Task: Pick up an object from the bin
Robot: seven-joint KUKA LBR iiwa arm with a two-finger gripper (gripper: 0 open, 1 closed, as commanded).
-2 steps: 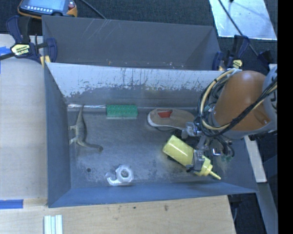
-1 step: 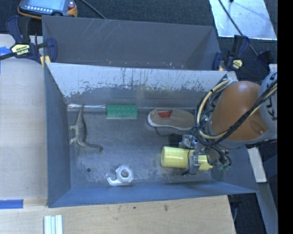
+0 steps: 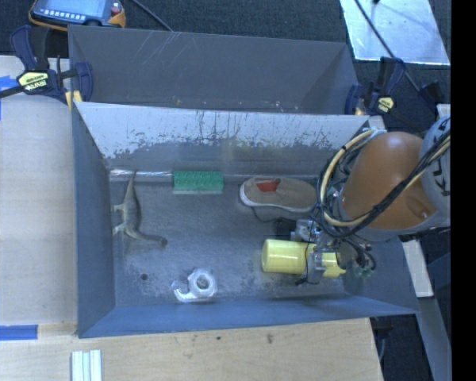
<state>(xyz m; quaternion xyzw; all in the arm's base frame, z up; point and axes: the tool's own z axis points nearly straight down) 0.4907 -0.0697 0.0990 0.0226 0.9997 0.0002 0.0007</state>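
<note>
Covering yellow cylinder (image 3: 282,257) (partly): hand (image 3: 316,262)

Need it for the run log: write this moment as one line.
gripper: at yellow cylinder | place: bin, lower right | grasp: unclear

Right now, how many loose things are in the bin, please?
5: grey piece left, green block back, shoe mid-back, white ring front, yellow cylinder right; arm may hide more.

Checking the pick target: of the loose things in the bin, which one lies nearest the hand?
The yellow cylinder at the bin's front right, directly at the hand. The green block and white ring lie farther off.
</note>
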